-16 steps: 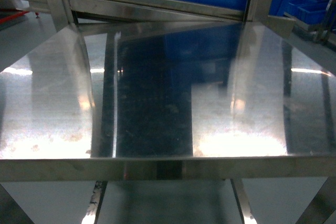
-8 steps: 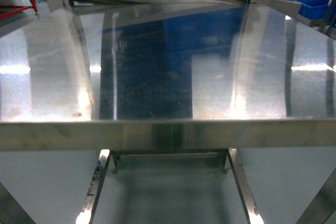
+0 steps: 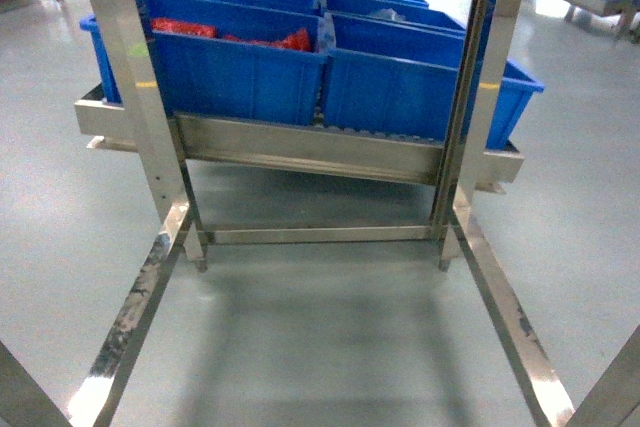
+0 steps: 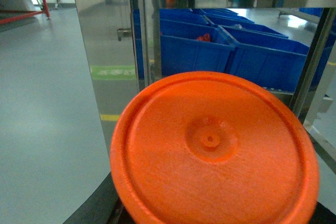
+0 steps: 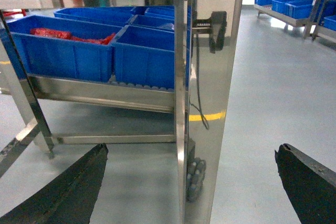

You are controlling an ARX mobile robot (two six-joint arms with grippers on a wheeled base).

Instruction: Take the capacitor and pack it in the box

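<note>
My right gripper (image 5: pixel 191 182) hangs wide apart and empty, blue bins (image 5: pixel 79 51) ahead on the rack. An orange disc (image 4: pixel 215 150) hides the left gripper, so I cannot tell. Boxes and capacitor visible.

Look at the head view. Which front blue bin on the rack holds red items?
The left blue bin: red items show above its rim. The right blue bin beside it shows none.
</note>
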